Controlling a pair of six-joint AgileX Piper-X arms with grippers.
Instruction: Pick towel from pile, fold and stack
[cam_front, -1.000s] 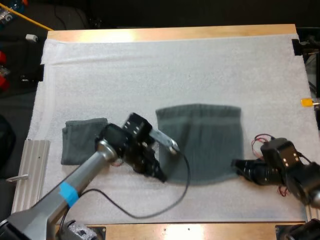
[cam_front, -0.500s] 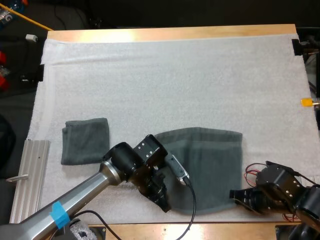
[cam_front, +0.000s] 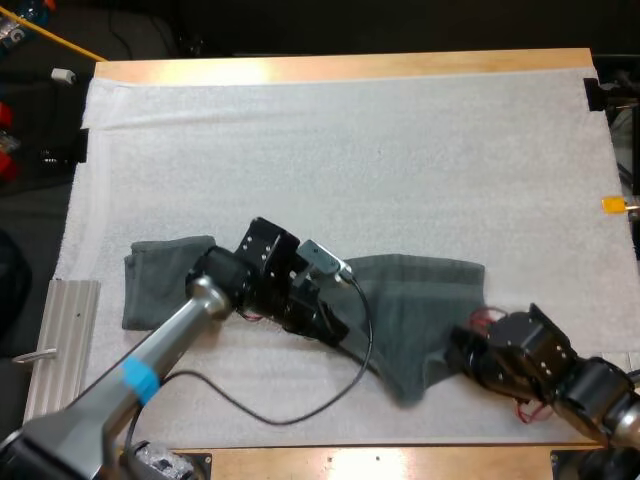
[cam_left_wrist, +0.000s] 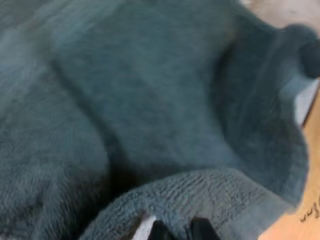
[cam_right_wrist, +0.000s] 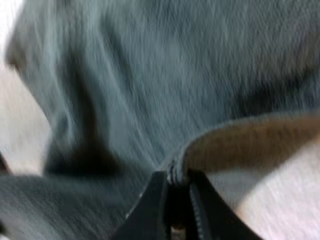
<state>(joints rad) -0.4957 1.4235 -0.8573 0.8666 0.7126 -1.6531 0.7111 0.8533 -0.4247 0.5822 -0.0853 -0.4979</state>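
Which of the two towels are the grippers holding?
The larger, rumpled towel: the left gripper and right gripper each pinch its near edge. The small folded towel lies flat on the mat, in neither gripper.

The towel (cam_right_wrist: 150, 75) just ahead of the right end effector (cam_right_wrist: 175, 182) smears with motion blur; ahead of the left end effector (cam_left_wrist: 182, 231) it is dim and unfocused. Well beyond both, soft overhead light keeps the white mat (cam_front: 400, 150) bright, with glare on the counter (cam_front: 260, 70).

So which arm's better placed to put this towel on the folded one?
Left, probably: left pincer grips the towel beside the folded towel; right pincer holds the corner farther away.
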